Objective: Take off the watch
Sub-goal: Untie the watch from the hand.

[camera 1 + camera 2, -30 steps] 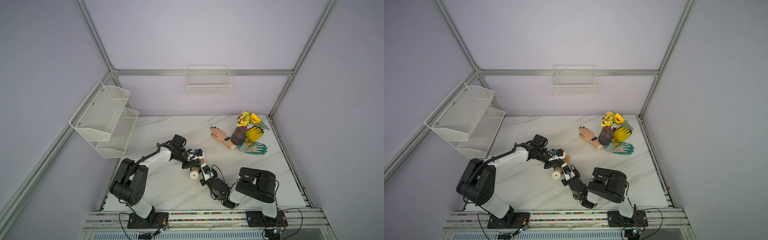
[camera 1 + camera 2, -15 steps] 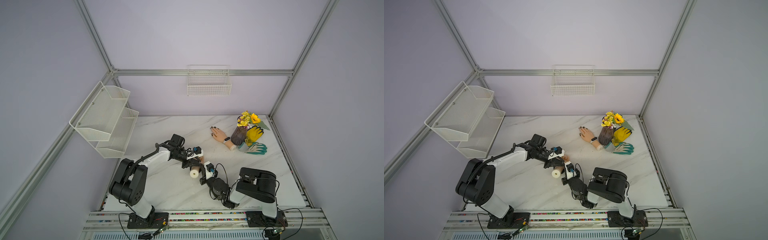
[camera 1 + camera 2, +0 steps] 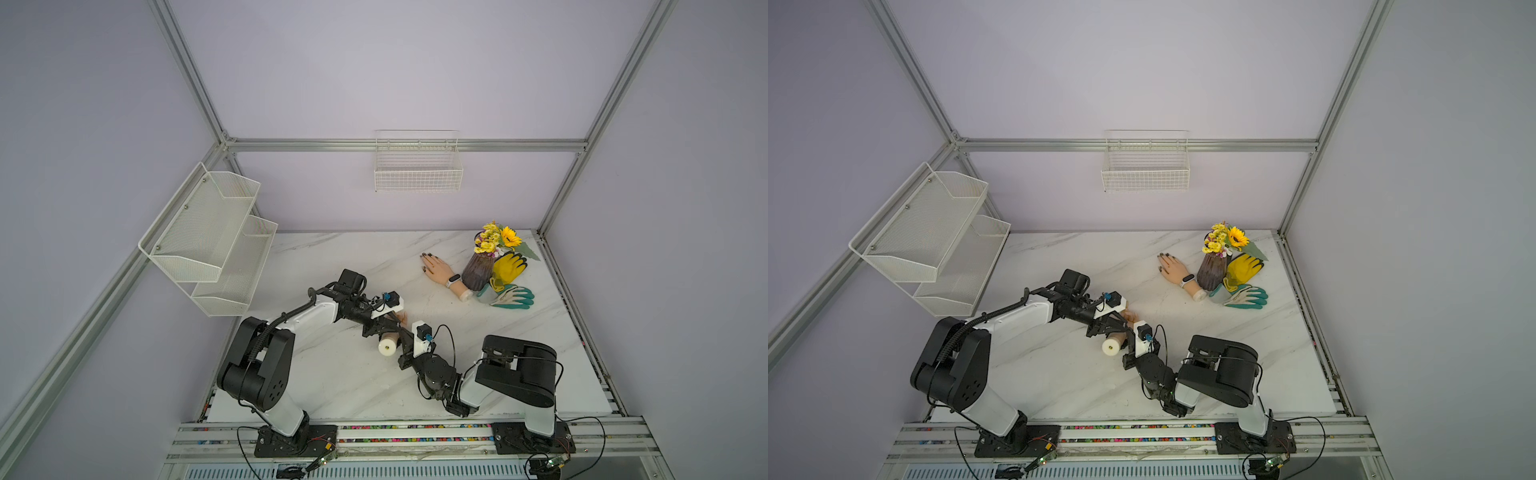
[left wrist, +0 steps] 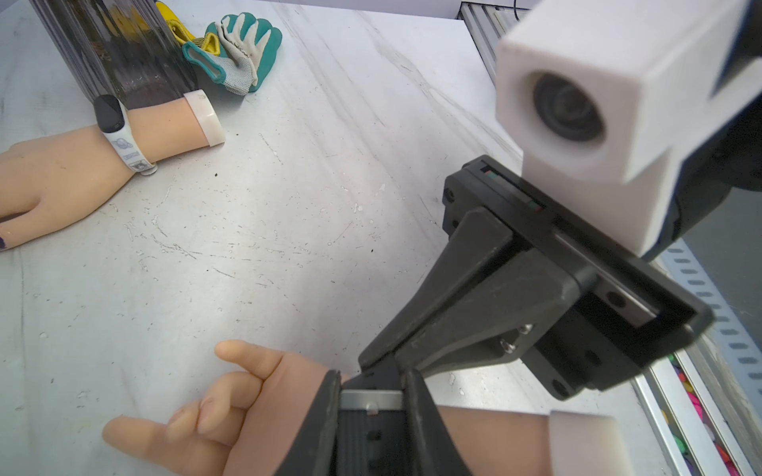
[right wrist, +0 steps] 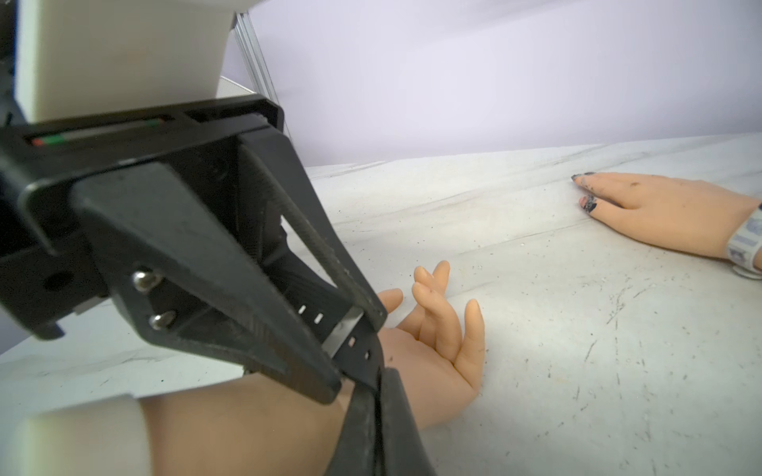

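A mannequin hand (image 4: 255, 404) lies palm up mid-table, its white wrist stub (image 3: 386, 345) toward the front. On its wrist is the watch (image 4: 371, 437), a black holed strap with a silver buckle (image 4: 372, 399). My left gripper (image 4: 372, 389) is shut across the strap at the buckle, as the right wrist view also shows for this left gripper (image 5: 354, 350). My right gripper (image 5: 377, 395) is shut on the strap's free end just beside it. In both top views the two grippers meet over the wrist: left gripper (image 3: 384, 328), right gripper (image 3: 1129, 338).
A second mannequin hand (image 3: 436, 268) with a white-banded watch (image 3: 453, 280) lies at the back right against a dark vase of yellow flowers (image 3: 478, 270). A yellow glove (image 3: 509, 266) and a green-white glove (image 3: 513, 297) lie beside it. White mesh shelves (image 3: 216, 241) hang left; a wire basket (image 3: 417, 174) hangs on the back wall.
The right gripper has turned slightly in place. The left arm has barely shifted. Both grips on the strap stay as they were.
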Available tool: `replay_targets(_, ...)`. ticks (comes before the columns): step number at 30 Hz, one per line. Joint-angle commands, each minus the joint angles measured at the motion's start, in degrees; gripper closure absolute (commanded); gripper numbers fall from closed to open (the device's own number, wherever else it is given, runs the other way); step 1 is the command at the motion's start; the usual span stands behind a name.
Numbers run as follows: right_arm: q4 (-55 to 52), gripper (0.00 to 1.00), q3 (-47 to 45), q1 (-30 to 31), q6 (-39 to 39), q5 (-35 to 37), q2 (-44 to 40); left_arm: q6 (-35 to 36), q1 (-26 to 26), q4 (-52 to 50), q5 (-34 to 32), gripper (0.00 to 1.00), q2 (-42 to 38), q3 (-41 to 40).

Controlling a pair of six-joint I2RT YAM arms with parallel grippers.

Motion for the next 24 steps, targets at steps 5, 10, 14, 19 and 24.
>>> replay_targets(5,-18.34,1.00,-3.23,-2.45,9.32,18.40,0.83,-1.01,5.76,1.06,1.41,0.86,-4.68,1.01)
replay_targets(10,-20.17,1.00,-2.76,-2.46,11.44,19.16,0.89,-1.07,6.20,1.23,1.43,0.86,-4.75,0.96)
replay_targets(14,-20.18,1.00,-2.92,-2.43,11.98,19.60,0.51,-1.05,6.47,1.16,1.41,0.86,-4.66,0.93)
replay_targets(19,-20.00,1.00,-2.88,-2.35,11.98,19.60,0.62,-1.00,6.49,1.18,1.82,0.86,-4.34,1.00)
replay_targets(24,-19.89,1.00,-3.01,-2.35,12.64,19.64,0.52,-0.81,6.56,1.21,1.04,0.86,-4.13,0.76)
